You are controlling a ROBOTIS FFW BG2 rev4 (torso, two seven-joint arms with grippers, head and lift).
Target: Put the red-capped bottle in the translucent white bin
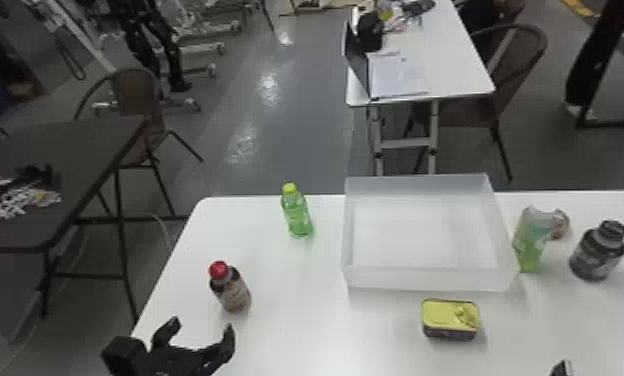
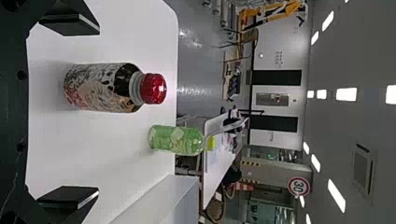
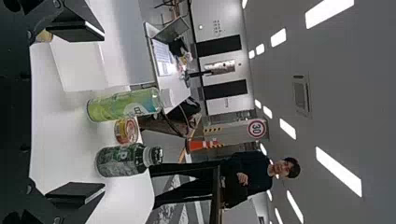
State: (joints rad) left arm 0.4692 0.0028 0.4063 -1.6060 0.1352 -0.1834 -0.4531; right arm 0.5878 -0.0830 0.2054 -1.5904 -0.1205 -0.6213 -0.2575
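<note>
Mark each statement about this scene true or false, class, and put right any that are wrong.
1. The red-capped bottle stands on the white table, outside the translucent bin. True.
2. A bottle stands inside the bin. False: the green-capped bottle is on the table, to the left of the bin as the head view shows it.
3. The left hand has its fingers apart. True.
4. The left hand is gripping the red-capped bottle. False: the bottle stands free, just beyond the fingers.
5. The yellow-topped tin is on the robot's side of the bin. True.
6. The dark bottle at the right is lying down. False: the dark bottle is upright.
</note>
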